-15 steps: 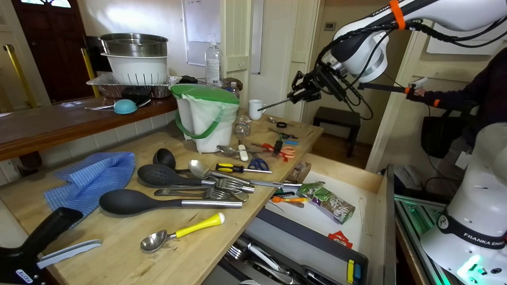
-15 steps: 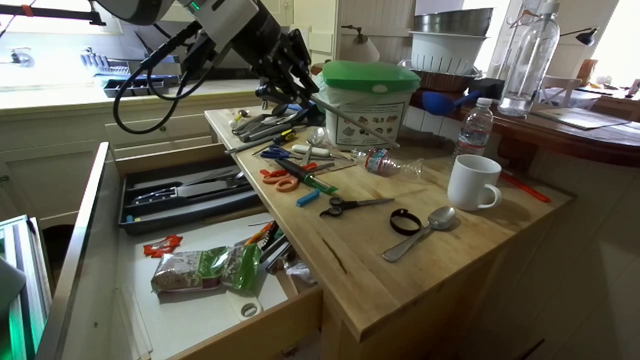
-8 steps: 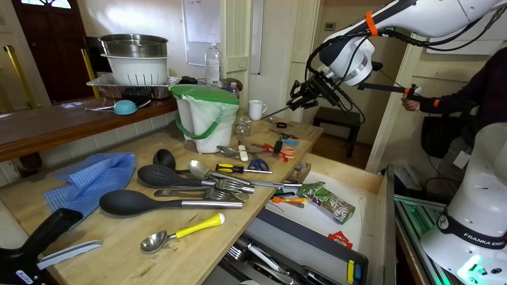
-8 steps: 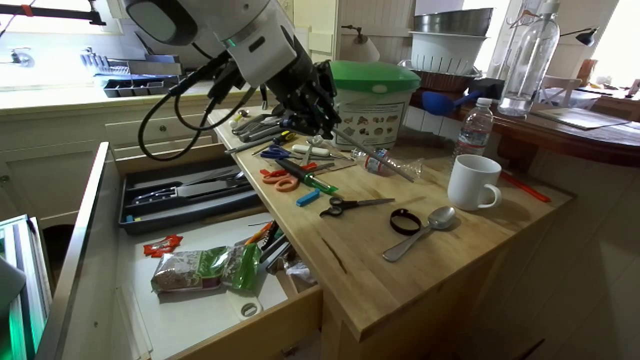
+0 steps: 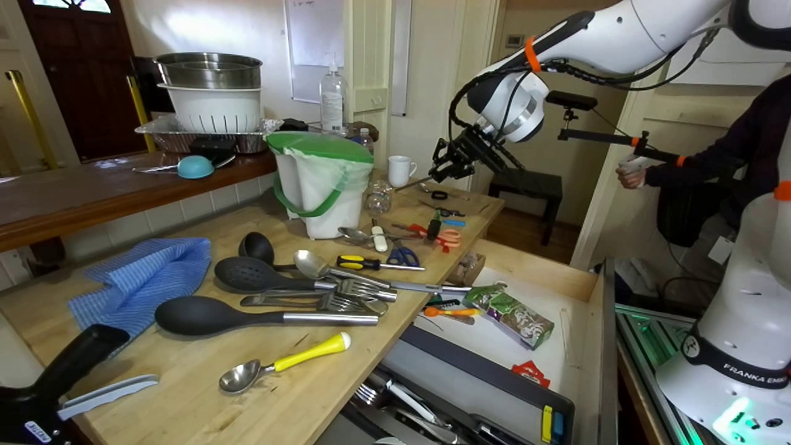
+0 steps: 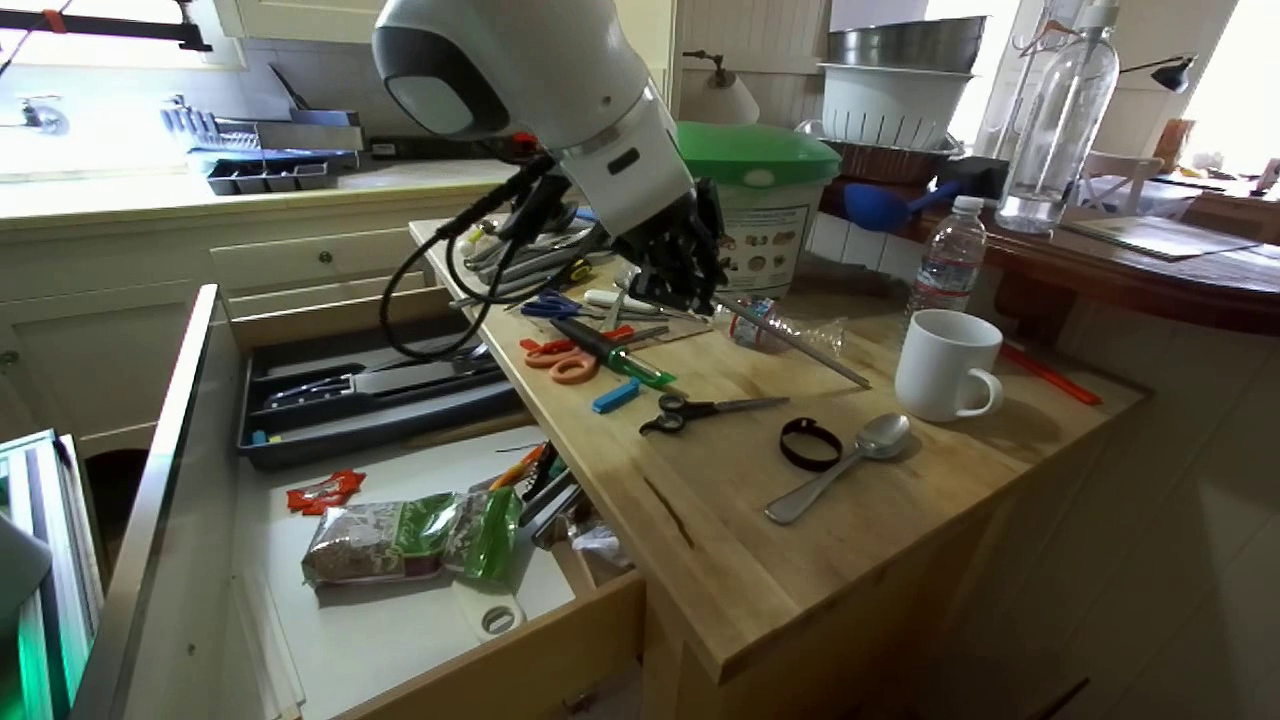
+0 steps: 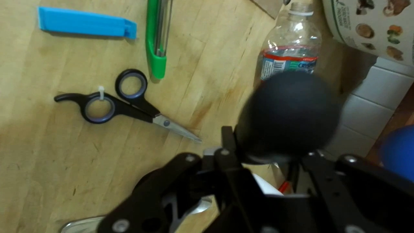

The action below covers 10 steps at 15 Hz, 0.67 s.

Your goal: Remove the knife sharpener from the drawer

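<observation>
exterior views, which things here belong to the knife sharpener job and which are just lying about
Part of the job:
What looks like the knife sharpener, held in the hand
Open drawer

Just lying about:
White mug
Black-handled scissors
Blue striped cloth
Green-lidded bucket
Green and brown packet in the drawer

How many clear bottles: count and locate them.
3: tall clear pump bottle on the dark wooden ledge; small upright clear bottle near the white mug; clear bottle lying beside the green-lidded bin. Others may be hidden.
</observation>
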{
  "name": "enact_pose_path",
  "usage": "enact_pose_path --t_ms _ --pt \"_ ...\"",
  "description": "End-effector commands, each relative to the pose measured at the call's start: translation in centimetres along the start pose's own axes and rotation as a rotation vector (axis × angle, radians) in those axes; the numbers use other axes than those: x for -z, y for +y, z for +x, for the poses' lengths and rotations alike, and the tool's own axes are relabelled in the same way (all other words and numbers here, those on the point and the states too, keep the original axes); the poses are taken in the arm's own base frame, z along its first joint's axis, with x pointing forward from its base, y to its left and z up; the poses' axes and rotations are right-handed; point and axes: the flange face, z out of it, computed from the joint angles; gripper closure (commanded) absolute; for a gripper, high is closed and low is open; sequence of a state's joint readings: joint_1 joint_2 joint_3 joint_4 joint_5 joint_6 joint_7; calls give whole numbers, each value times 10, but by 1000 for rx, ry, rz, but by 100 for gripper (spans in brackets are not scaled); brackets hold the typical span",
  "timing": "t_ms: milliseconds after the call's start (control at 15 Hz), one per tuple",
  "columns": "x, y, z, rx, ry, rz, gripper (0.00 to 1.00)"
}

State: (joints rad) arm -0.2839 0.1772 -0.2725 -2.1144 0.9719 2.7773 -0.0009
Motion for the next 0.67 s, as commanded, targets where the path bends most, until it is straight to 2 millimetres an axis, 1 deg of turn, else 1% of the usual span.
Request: enact_pose_path --t_ms 0,133,267,467,600 --pt "-35 3 18 -5 -8 -18 90" --pt "-53 7 18 2 -22 -46 90" --pt "-71 8 12 25 -44 -69 90" --pt "-91 3 0 67 -83 -94 90" --pt "-100 -3 -7 98 -104 -118 90"
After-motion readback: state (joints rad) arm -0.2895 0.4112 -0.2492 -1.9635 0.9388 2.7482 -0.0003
